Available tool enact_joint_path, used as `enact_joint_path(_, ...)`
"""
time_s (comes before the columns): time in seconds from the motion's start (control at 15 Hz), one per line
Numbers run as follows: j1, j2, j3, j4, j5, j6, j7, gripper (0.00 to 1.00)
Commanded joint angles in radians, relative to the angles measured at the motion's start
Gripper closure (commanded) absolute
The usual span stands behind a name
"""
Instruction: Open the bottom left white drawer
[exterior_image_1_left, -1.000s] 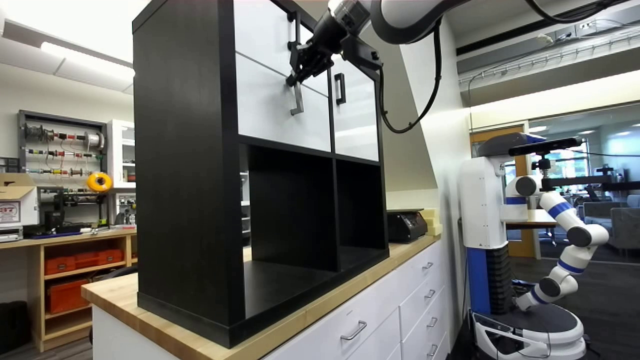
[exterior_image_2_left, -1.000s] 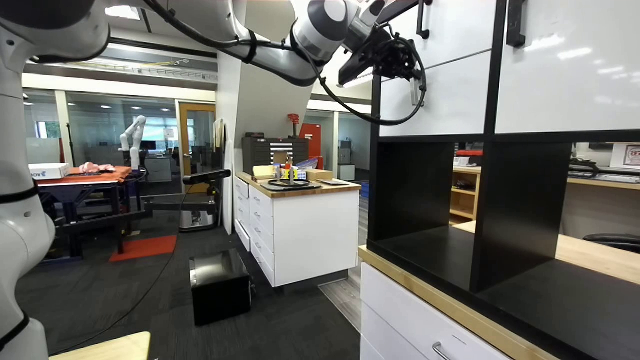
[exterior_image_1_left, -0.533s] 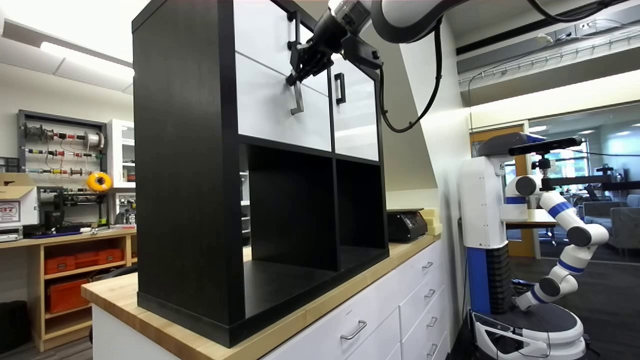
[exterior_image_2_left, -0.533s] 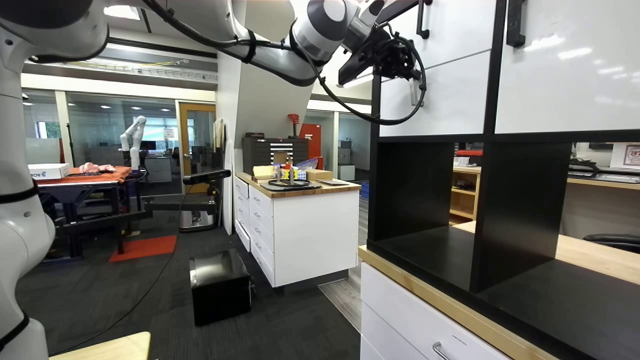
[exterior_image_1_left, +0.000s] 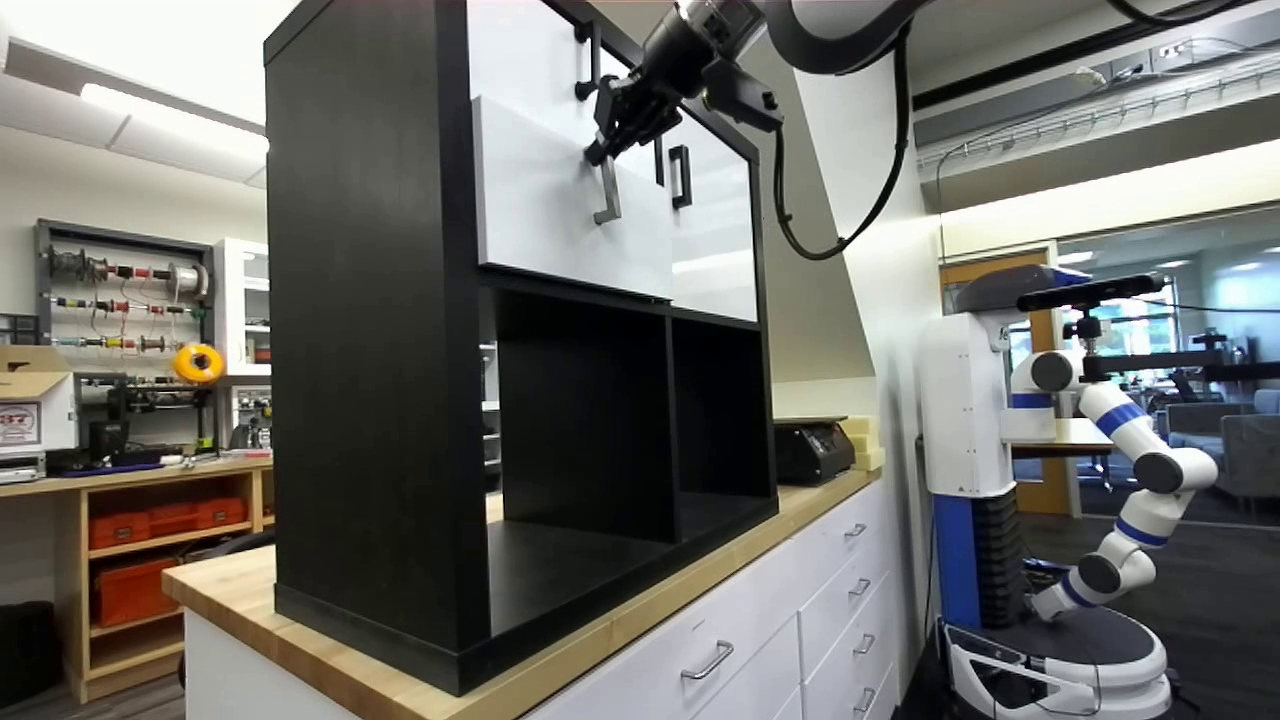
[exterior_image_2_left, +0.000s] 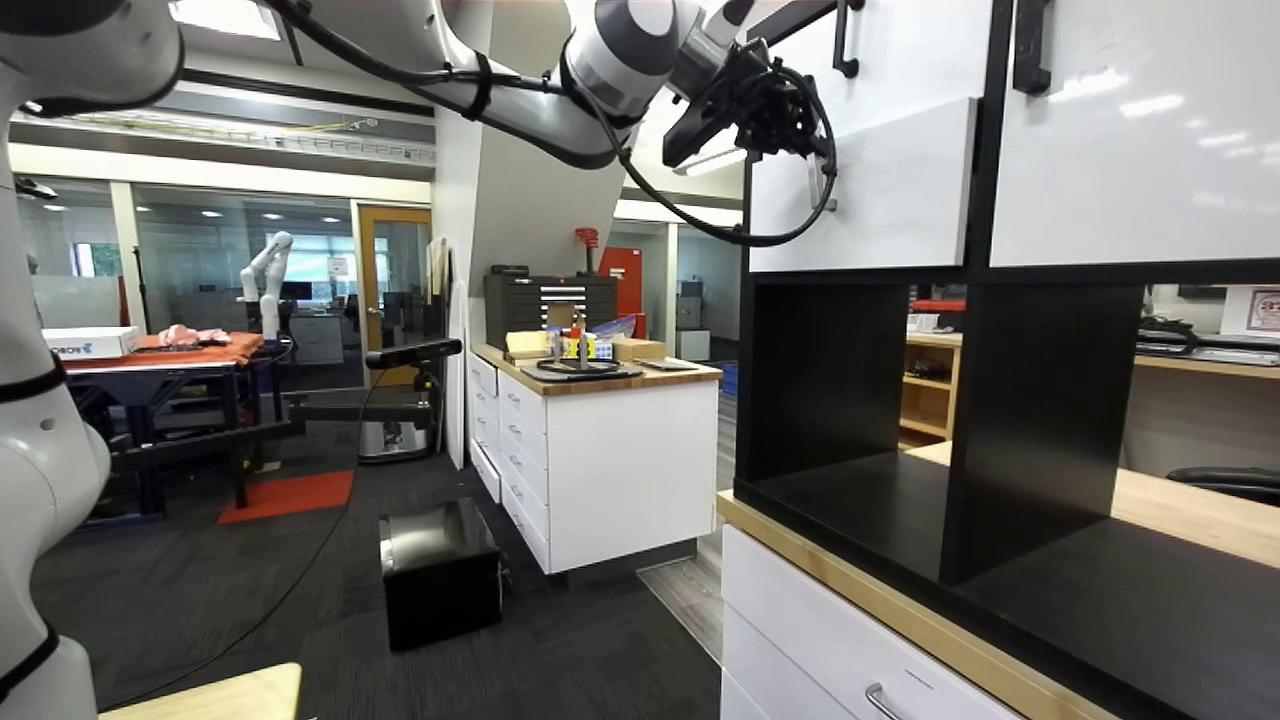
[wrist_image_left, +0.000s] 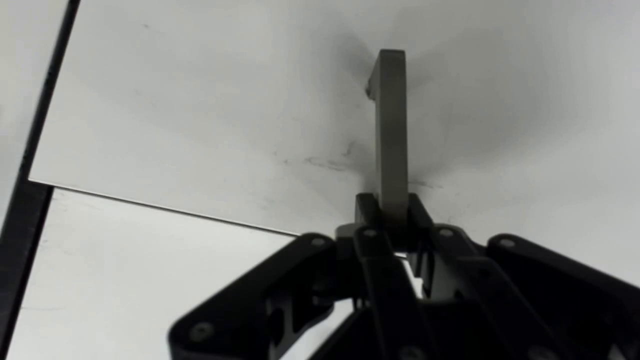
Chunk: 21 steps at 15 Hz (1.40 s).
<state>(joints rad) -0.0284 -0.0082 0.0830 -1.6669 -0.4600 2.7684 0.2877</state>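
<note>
The bottom left white drawer (exterior_image_1_left: 545, 205) is a flat white front in the tall black cube shelf (exterior_image_1_left: 370, 330). It stands slightly out from the shelf, with its edge showing; it also shows in an exterior view (exterior_image_2_left: 900, 195) and the wrist view (wrist_image_left: 210, 110). Its grey bar handle (exterior_image_1_left: 611, 190) stands upright; in the wrist view the handle (wrist_image_left: 392, 125) runs between the fingers. My gripper (wrist_image_left: 393, 210) is shut on one end of the handle, a finger on each side. The gripper also shows in both exterior views (exterior_image_1_left: 600, 152) (exterior_image_2_left: 812, 152). The drawer's inside is hidden.
A white front with a black handle (exterior_image_1_left: 592, 60) sits directly above. Another white front (exterior_image_1_left: 712, 230) is beside it. Open black cubbies (exterior_image_1_left: 590, 430) lie below. The shelf stands on a wood-topped counter (exterior_image_1_left: 640, 620) with silver-handled drawers. A cable (exterior_image_2_left: 740, 238) loops beneath the gripper.
The drawer front has moved out a little from the shelf, where it was flush before. My gripper and arm have moved back from the shelf with the handle held.
</note>
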Motion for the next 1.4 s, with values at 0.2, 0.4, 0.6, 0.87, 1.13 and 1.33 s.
enact_joint_path(0.2,-0.002,-0.162,-0.009,-0.222,0.013,0.019,0.004,0.95)
enact_joint_path(0.4,-0.002,-0.215,-0.011,-0.292,0.013,0.026,0.016,0.95)
enact_joint_path(0.6,-0.004,-0.274,-0.014,-0.362,0.010,0.029,0.023,0.95)
enact_joint_path(0.87,-0.011,-0.336,-0.020,-0.435,0.006,0.037,0.031,0.95)
enact_joint_path(1.13,-0.019,-0.400,-0.018,-0.505,-0.003,0.049,0.045,0.95)
enact_joint_path(1.33,-0.021,-0.446,-0.017,-0.553,-0.001,0.047,0.050,0.95)
